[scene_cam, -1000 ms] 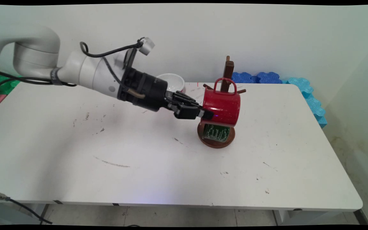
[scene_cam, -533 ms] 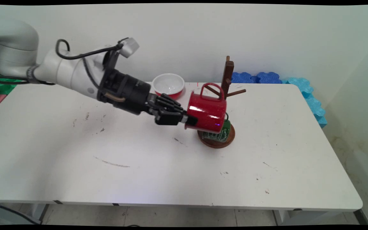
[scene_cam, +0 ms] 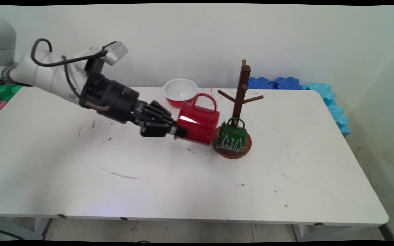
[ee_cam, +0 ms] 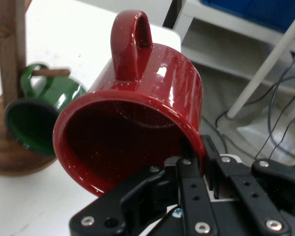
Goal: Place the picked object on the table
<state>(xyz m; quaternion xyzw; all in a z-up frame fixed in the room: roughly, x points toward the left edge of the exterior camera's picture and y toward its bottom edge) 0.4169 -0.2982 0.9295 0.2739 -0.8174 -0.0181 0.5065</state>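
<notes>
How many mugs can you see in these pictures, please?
2. A red mug is held on its side in the claw, above the table. A green mug hangs low on the wooden mug tree.

The arm reaches in from the upper left, sloping downward, its tool (scene_cam: pixel 180 131) clamped shut above the table.

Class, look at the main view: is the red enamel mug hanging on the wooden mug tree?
No: the red enamel mug is held by the pincer, left of the wooden mug tree.

I see the white table (scene_cam: pixel 169 184) bearing a bowl (scene_cam: pixel 180 91) near its far edge and a mug stand (scene_cam: pixel 233 150) right of centre.
</notes>
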